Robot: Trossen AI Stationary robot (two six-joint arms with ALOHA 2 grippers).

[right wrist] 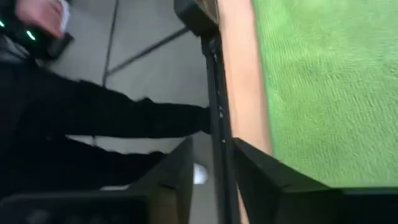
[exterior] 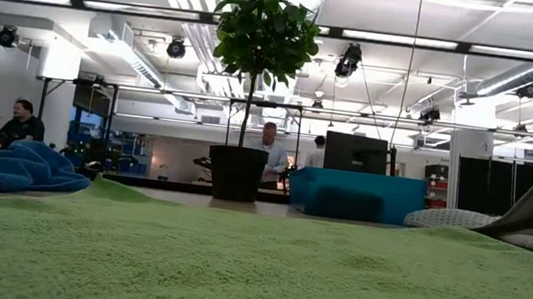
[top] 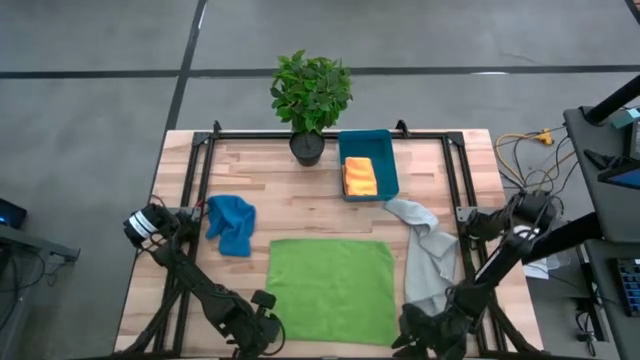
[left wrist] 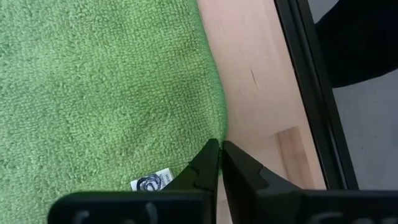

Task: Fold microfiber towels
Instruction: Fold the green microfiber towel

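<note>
The lime green towel [top: 330,290] lies spread flat at the table's near middle and fills the low view's foreground [exterior: 253,269]. My left gripper [top: 262,325] is shut at its near left corner [left wrist: 221,149], beside a small white label [left wrist: 152,182]. My right gripper [top: 422,335] stands open at the near right corner, its fingers [right wrist: 214,162] over the table's edge strip, beside the cloth. A blue towel [top: 232,222] lies crumpled at the left and a pale grey towel [top: 428,255] at the right. An orange towel [top: 360,176] lies folded in the teal bin [top: 385,150]. My left gripper has its two fingertips together on the green towel's edge [left wrist: 224,127], close to the near left corner. They come from above, pointing steeply down. The tips hide how much cloth lies between them. The towel lies flat on the table, not lifted.
A potted plant [top: 310,95] stands at the far middle, next to the bin. Black frame rails [top: 190,190] run along the table's sides and near edge [left wrist: 314,93]. Bare wood shows between the green towel and the bin. People sit in the room beyond [exterior: 268,150].
</note>
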